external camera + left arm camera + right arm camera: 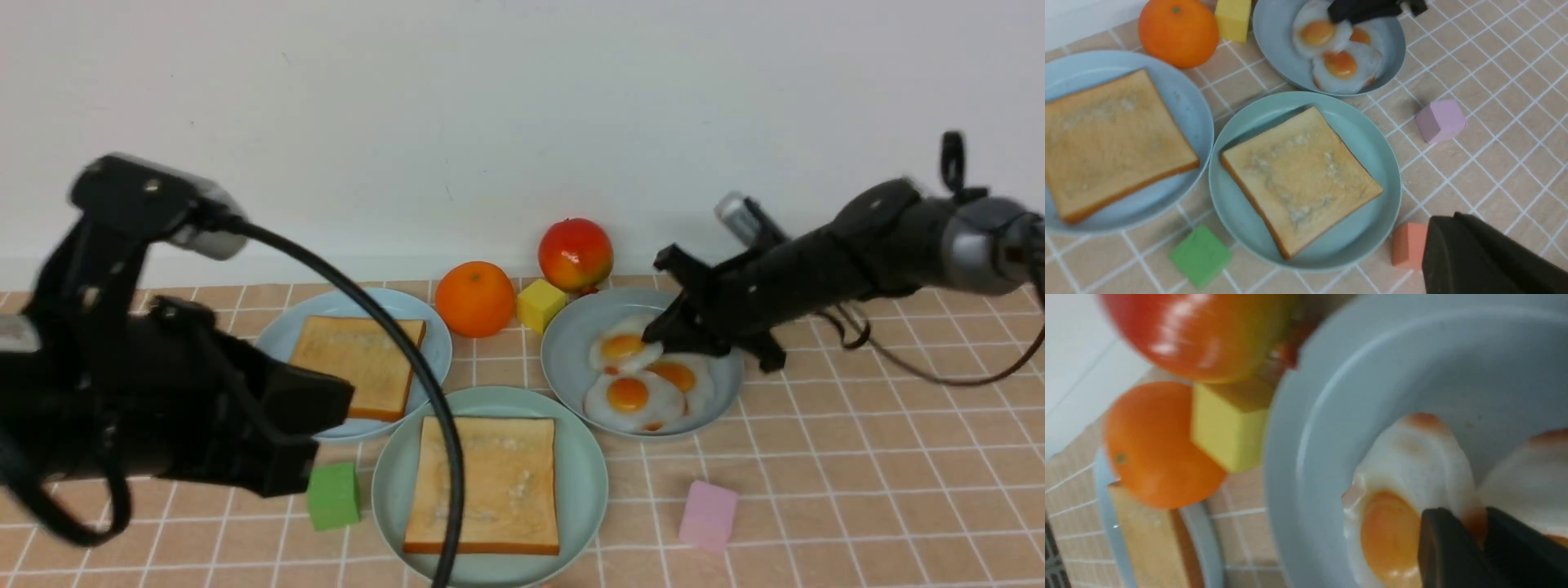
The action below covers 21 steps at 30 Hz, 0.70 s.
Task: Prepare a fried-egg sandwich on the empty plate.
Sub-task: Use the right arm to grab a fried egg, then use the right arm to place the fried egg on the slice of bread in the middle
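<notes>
- Left fingers [314,408]: closed, nothing in them, raised at the left of the bench [857,490] and clear of every plate. We read this as parked so the other arm has room.
- Sky-blue plate [433,347], back left: one toast slice [359,363] lies flat. Probably the sandwich's lid, not needed yet.
- Green block [333,495], front: a bystander.
- Mint-green plate [584,490], centre front: the second slice [486,482] sits flat in the middle, its top bare. This is the base, so we judge the egg belongs here next.
- Orange [475,299], yellow block [540,305] and red fruit [575,253], back row: not part of the job.
- Grey-blue dish [563,359], back right: three fried eggs [629,394] overlap.
- Right fingers [1453,555]: they reach in low from the right, narrow, pinching the leftmost egg [624,349] just beside its yolk. The thin white likely gives a better hold than the dome. The egg rests in the dish, and we see no lift.
- Pink block [708,516], front right: unused.
</notes>
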### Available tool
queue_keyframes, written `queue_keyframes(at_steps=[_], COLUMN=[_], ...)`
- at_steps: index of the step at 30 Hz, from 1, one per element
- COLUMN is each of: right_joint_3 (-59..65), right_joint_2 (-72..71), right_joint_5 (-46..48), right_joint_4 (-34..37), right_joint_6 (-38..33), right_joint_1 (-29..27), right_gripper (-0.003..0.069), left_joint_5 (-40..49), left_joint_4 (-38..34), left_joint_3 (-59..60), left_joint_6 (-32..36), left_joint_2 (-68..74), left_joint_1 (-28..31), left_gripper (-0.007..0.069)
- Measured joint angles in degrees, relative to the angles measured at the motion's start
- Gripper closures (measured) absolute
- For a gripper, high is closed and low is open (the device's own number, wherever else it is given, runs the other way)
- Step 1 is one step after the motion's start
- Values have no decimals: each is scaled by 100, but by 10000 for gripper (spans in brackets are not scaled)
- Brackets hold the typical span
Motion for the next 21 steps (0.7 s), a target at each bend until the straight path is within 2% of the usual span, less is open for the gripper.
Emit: queue_keyframes(at_steps=[3,9,13,18,21], right_joint_3=[0,0,14,63,93], right_joint_2=[-458,-847,-791,-550,-375], right_joint_5=[220,1118,1462,1175,1023], right_joint_4=[43,94,73,108,113], right_joint_6=[-638,-1332,-1439,-1459,-1459], right_joint_1=[-7,379,1054,1721,1878], right_gripper=[559,559,559,559,559], left_joint_5=[307,704,727,727,727], left_joint_4=[690,1659,1824,1842,1847], left_joint_3=[0,0,0,0,0], left_joint_6=[-878,-1827,-2023,-2046,-2052], left_joint_2=[-391,-725,-807,-807,-807], left_joint_1=[0,0,0,0,0], left_gripper=[638,637,637,636,634])
